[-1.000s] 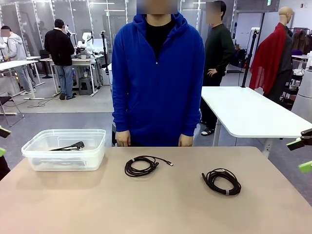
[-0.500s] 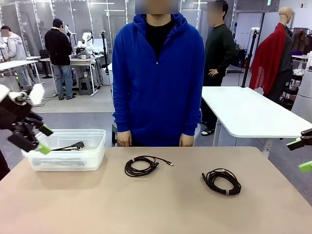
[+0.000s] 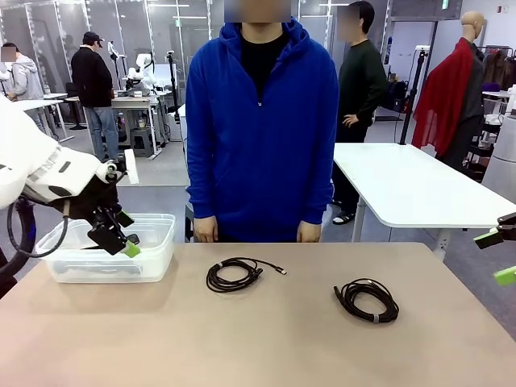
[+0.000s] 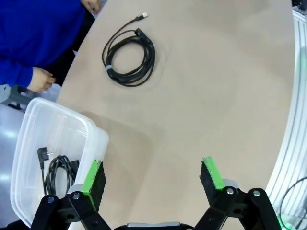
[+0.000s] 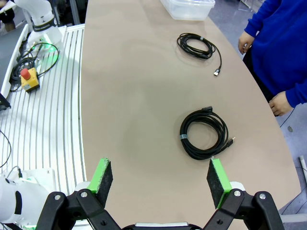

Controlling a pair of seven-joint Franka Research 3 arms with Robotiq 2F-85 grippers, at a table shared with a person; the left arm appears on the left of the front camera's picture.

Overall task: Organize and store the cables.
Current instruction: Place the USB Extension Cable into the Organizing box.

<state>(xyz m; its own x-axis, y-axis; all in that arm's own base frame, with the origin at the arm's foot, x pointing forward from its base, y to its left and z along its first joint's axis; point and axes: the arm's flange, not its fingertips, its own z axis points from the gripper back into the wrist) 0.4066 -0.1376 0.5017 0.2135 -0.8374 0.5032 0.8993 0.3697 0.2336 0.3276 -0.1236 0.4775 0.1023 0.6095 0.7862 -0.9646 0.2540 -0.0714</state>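
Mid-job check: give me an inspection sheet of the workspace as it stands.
Surface: tan table, plain and flat.
Job's things: one cable in the clear bin; middle coil and right coil loose on the table.
Clutter: nothing seen.
Grippers: left gripper open by the bin; right gripper open at the table's right end.
Cables: black hose hangs from the left arm.
Surroundings: person in blue hoodie at the far side; others behind.

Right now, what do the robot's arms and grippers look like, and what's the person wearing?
Left arm: glossy white shell, with a thick black hose looping below it. Left gripper and right gripper: black linkage fingers with bright green pads. Person: blue hooded zip sweatshirt with long sleeves, over a black shirt.
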